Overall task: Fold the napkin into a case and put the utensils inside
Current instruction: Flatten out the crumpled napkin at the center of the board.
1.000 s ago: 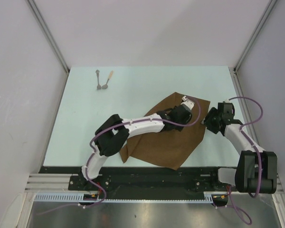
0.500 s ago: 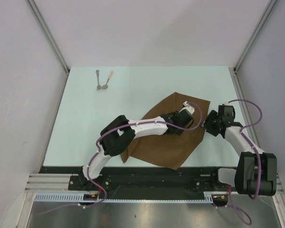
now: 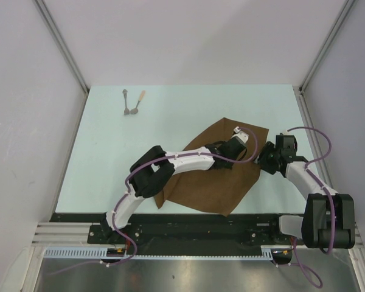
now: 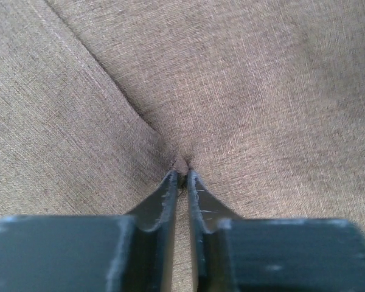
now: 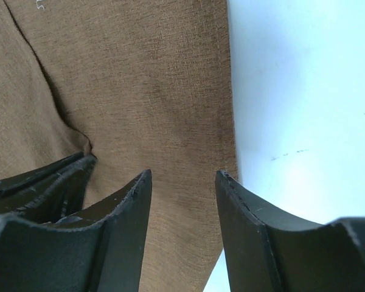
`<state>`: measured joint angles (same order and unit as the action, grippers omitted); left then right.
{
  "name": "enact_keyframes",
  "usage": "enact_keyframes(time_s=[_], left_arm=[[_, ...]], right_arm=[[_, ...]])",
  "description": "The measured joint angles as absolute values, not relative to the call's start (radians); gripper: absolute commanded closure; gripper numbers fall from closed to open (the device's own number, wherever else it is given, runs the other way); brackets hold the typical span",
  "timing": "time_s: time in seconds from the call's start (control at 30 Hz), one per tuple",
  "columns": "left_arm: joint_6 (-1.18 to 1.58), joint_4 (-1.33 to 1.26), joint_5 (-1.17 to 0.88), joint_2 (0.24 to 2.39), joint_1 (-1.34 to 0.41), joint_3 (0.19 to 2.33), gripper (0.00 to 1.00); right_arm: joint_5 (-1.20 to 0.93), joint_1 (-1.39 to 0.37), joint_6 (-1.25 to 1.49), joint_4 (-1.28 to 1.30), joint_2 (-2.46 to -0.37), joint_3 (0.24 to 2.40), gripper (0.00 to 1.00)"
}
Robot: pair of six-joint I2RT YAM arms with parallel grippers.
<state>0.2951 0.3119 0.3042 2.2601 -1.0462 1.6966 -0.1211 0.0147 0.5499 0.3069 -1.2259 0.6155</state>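
Note:
The brown napkin (image 3: 210,182) lies partly folded on the table's right half. My left gripper (image 3: 249,152) reaches across it, and its jaws (image 4: 182,176) are shut, pinching a pucker of the napkin (image 4: 261,91) where creases meet. My right gripper (image 3: 266,159) is open and empty (image 5: 184,176), low over the napkin's right hem (image 5: 222,109), right beside the left gripper's fingers (image 5: 42,179). The two utensils lie side by side at the far left of the table: the grey-handled one (image 3: 126,102) and the tan-handled one (image 3: 138,103). No case shape shows.
The pale blue table (image 3: 170,121) has grey walls on three sides. The left arm (image 3: 170,163) lies across the napkin's left part. Bare table (image 5: 304,91) shows just right of the hem.
The left gripper has lowered onto the napkin and closed. The right gripper has moved slightly left to meet it at the hem.

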Motion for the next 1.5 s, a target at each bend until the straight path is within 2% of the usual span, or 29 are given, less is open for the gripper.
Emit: enact_keyframes(time_s=[0.13,0.23,0.33,0.4,0.53,0.67,0.87,1.0,1.17,1.2,1.23,1.27,1.33,1.37,1.4,1.43,1.5], left_arm=[[0.292,0.305,0.295,2.26,-1.038,1.697,1.0],[0.284,0.305,0.295,2.26,-1.038,1.697,1.0],[0.279,0.302,0.286,2.257,-1.032,1.693,1.0],[0.278,0.303,0.278,2.25,-1.024,1.689,1.0],[0.279,0.31,0.237,2.225,-0.99,1.688,1.0],[0.278,0.313,0.196,2.184,-0.937,1.682,1.0],[0.277,0.332,0.172,2.149,-0.832,1.696,1.0],[0.206,0.395,0.262,2.193,-0.744,1.849,1.0],[0.042,0.185,0.384,2.202,-0.561,1.896,1.0],[0.023,0.155,0.393,2.207,-0.519,1.9,0.98],[0.009,0.137,0.399,2.217,-0.48,1.917,0.85],[-0.003,0.127,0.404,2.232,-0.451,1.943,0.66],[-0.026,0.124,0.426,2.297,-0.383,2.067,0.54],[-0.042,0.122,0.435,2.318,-0.367,2.109,0.38],[-0.052,0.13,0.447,2.333,-0.355,2.146,0.26],[-0.058,0.146,0.456,2.337,-0.348,2.168,0.2],[-0.056,0.18,0.469,2.333,-0.352,2.194,0.19]], right_arm=[[-0.122,-0.013,0.561,0.289,-1.261,0.616,0.51],[-0.126,-0.041,0.575,0.27,-1.298,0.615,0.57],[-0.137,-0.049,0.595,0.241,-1.346,0.615,0.66],[-0.136,-0.049,0.607,0.227,-1.383,0.615,0.76],[-0.141,-0.038,0.64,0.195,-1.417,0.617,0.82],[-0.139,-0.032,0.663,0.186,-1.427,0.617,0.93],[-0.141,-0.027,0.686,0.181,-1.45,0.63,0.93],[-0.149,-0.035,0.688,0.173,-1.491,0.665,0.94],[-0.136,-0.06,0.673,0.164,-1.54,0.716,0.93],[-0.134,-0.062,0.666,0.163,-1.544,0.721,0.93],[-0.13,-0.065,0.656,0.163,-1.547,0.726,0.9],[-0.127,-0.067,0.649,0.163,-1.55,0.73,0.89],[-0.118,-0.07,0.622,0.169,-1.561,0.751,0.82],[-0.111,-0.07,0.604,0.175,-1.569,0.767,0.79],[-0.104,-0.07,0.591,0.183,-1.575,0.781,0.73],[-0.094,-0.07,0.576,0.191,-1.579,0.797,0.7],[-0.083,-0.068,0.549,0.205,-1.579,0.826,0.52]])
